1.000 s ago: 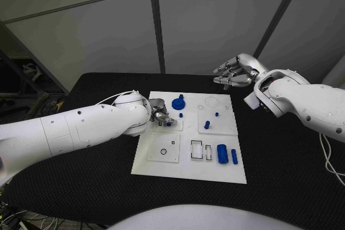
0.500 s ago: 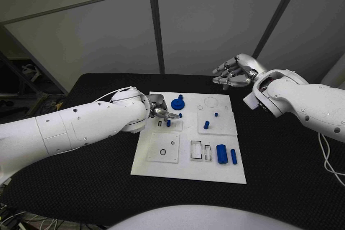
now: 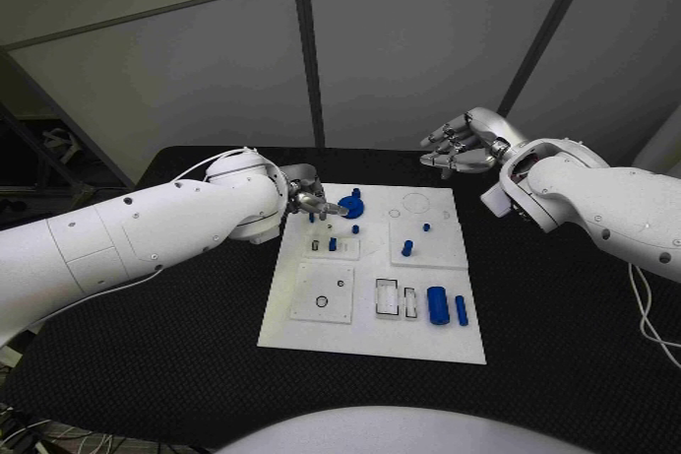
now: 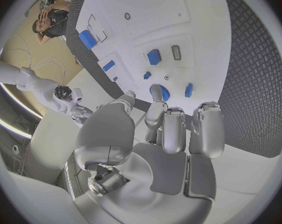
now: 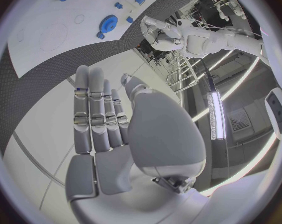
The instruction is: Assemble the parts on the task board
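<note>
The white task board [image 3: 312, 326] lies mid-table. A blue gear [image 3: 352, 206] sits at its far left, and my left hand [image 3: 308, 202] hovers just beside it, fingers apart and holding nothing. In the left wrist view a fingertip [image 4: 155, 95] of that hand [image 4: 168, 134] lies over the gear [image 4: 163, 92]. A small blue peg [image 3: 333, 243] stands alone in the left block, with another peg [image 3: 407, 245] in the block to its right. My right hand [image 3: 462, 144] hangs past the board's far edge, fingers spread and empty [image 5: 110, 124].
A thick blue cylinder [image 3: 439, 304] and a slimmer one [image 3: 463, 308] lie near the board's right edge, beside two rectangular slots [image 3: 388, 294]. Black table [image 3: 142, 356] surrounds the board. Grey wall panels stand behind.
My left hand has drawn back from the small peg in the left block towards the far side, next to the gear. The right hand has stayed put.
</note>
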{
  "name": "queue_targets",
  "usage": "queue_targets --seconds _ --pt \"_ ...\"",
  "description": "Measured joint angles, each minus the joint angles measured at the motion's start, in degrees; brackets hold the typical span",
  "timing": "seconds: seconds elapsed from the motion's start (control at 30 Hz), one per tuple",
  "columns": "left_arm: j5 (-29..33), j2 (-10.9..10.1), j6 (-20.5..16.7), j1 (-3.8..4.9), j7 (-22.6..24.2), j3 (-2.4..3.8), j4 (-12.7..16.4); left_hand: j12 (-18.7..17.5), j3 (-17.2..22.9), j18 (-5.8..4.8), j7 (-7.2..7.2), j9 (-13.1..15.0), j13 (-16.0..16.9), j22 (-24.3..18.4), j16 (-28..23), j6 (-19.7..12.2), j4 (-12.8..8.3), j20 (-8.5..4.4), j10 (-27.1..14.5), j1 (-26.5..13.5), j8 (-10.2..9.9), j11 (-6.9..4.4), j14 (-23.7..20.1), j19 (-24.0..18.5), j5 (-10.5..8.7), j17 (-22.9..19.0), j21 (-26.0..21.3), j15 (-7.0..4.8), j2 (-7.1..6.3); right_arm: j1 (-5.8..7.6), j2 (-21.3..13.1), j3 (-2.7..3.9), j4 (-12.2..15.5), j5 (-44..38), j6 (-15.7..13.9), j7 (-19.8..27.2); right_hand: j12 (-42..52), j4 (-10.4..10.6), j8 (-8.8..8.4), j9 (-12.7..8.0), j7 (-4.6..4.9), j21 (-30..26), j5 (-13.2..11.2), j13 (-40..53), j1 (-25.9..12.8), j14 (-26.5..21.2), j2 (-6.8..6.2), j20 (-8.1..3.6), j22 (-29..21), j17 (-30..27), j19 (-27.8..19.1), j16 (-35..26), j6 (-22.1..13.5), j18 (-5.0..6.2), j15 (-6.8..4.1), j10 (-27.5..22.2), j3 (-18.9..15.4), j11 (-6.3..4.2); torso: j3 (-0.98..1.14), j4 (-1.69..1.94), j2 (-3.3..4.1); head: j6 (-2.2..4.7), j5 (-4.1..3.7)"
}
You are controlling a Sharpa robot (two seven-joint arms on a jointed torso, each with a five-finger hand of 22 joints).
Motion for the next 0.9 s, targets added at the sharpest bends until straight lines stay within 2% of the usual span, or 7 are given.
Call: queue_targets --seconds 0.07,0.17,0.3,0.57,0.73,0.9 --pt "0.0 0.2 0.8 0.71 0.0 0.19 -1.4 -0.6 -0.6 0.0 0.43 -1.1 -0.6 0.0 -0.2 -0.8 -0.2 0.2 -0.4 1.3 -1.2 0.37 0.1 -0.2 0.0 0.0 -0.2 0.55 0.44 0.0 0.0 0.0 0.0 0.0 0.0 0.0 0.0 0.0 0.0 0.0 0.0 0.0 0.0 0.0 0.0 0.0 0.0 0.0 0.0 0.0 0.0 0.0 0.0 0.0 0.0 -0.2 0.0 0.16 0.0 0.0 0.0 0.13 -0.01" --pt "-0.1 1.1 2.0 1.78 0.0 0.37 -4.4 -1.0 -1.6 0.0 0.62 -2.5 -1.2 0.0 -0.5 -1.0 -0.2 0.4 -0.9 2.4 -2.6 0.8 -0.1 -0.4 0.0 0.0 -0.4 0.75 0.86 0.0 0.0 0.0 0.0 0.0 0.0 0.0 0.0 0.0 0.0 0.0 0.0 0.0 0.0 0.0 0.0 0.0 0.0 0.0 0.0 0.0 0.0 0.0 0.0 0.0 0.0 -0.2 0.0 0.21 0.0 0.0 0.0 0.31 0.04" --pt "-0.1 2.9 3.9 2.57 0.0 0.45 -8.5 -2.3 -2.5 0.0 0.84 -3.9 -2.5 0.0 -0.5 -1.2 0.0 0.61 -2.0 2.9 -3.9 1.07 0.1 -0.6 0.0 0.0 -0.7 0.96 1.3 0.0 0.0 0.0 0.0 0.0 0.0 0.0 0.0 0.0 0.0 0.0 0.0 0.0 0.0 0.0 0.0 0.0 0.0 0.0 0.0 0.0 0.0 0.0 0.0 0.0 0.0 -0.2 0.0 0.21 0.0 -0.01 0.01 0.46 0.16" --pt "0.0 6.0 7.1 2.83 0.0 0.45 -15.1 -4.5 -4.2 0.0 1.36 -5.7 -4.8 0.0 -0.8 -1.1 -0.1 1.02 -3.7 5.0 -5.5 1.56 0.1 -1.0 0.0 0.0 -1.1 1.38 1.81 0.0 0.0 0.0 0.0 0.0 0.0 0.0 0.0 0.0 0.0 0.0 0.0 0.0 0.0 0.0 0.0 0.0 0.0 0.0 0.0 0.0 0.0 0.0 0.0 0.0 0.0 -0.2 0.0 0.21 -0.05 -0.04 0.13 0.65 0.2" --pt "0.1 7.6 8.7 2.94 0.0 0.03 -18.5 -4.5 -4.3 0.0 1.45 -6.0 -5.0 0.0 -0.8 -1.0 -0.2 1.02 -3.7 5.3 -5.7 1.56 0.1 -1.0 0.0 0.0 -1.1 1.38 2.05 0.0 0.1 0.0 0.0 0.0 0.0 0.0 0.0 0.0 0.0 0.0 0.0 0.0 0.0 0.0 0.0 0.0 0.0 0.0 0.0 0.0 0.0 0.0 0.0 0.0 0.0 -0.2 0.0 0.21 -0.05 -0.03 0.12 0.56 0.24" --pt "0.1 8.7 10.0 2.86 0.0 -0.2 -20.7 -4.7 -4.3 0.01 1.45 -6.1 -5.1 0.0 -0.8 -1.0 -0.2 1.02 -3.9 5.5 -5.8 1.79 0.1 -1.0 0.0 0.0 -1.1 1.38 1.83 0.0 0.2 0.0 0.0 0.0 0.0 0.0 0.0 0.0 0.0 0.0 0.0 -0.2 0.0 0.0 0.0 0.0 0.0 0.0 0.0 0.0 0.0 0.0 0.0 0.0 0.0 -0.2 0.0 0.21 -0.05 -0.02 0.09 0.43 0.29"
